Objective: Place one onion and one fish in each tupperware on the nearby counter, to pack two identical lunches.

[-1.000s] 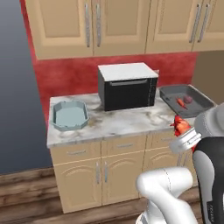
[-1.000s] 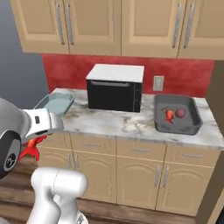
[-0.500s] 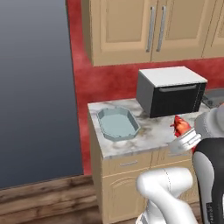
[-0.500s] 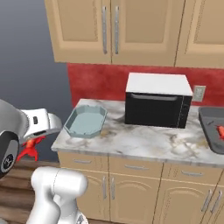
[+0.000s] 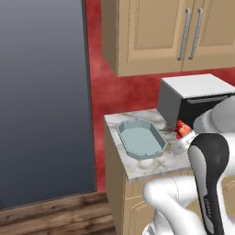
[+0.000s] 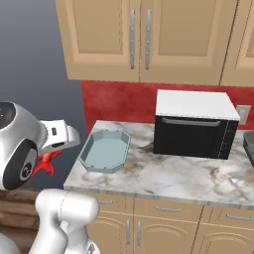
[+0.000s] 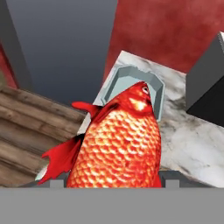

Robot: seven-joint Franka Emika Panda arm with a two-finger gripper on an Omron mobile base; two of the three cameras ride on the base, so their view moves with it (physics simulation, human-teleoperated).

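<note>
Holding: one fish [image 7: 120, 140], red-orange and scaly, sits in the gripper [image 5: 181, 137]; the claw is closed on the fish, though the fingertips themselves are hidden behind its body in the hand view
Fish position: raised off the counter, in front of the counter's edge; in the left base view its head [image 5: 182, 128] pokes up just beside the white hand; in the right base view its tail [image 6: 45, 162] hangs below the hand, left of the counter's corner
Fish count: one seen
Tupperware count: one seen, the pale blue-grey octagonal tupperware [image 6: 105, 151]; it lies flat on the left end of the marble counter [image 6: 178, 173], nothing inside it
Tupperware relation: near the fish but apart from it; in the hand view its rim [image 7: 131, 72] shows just past the fish's head
Microwave count: one microwave [image 6: 194, 123], white top and black front, door shut; it stands on the counter to the right of the tupperware, not touching it
Cabinets: wooden wall cabinets [image 6: 141, 39] hang above; two metal handles side by side at their middle
Edge of view: a dark grey corner [image 6: 249, 146] shows at the far right of the counter; too little of it to say what it is
</note>
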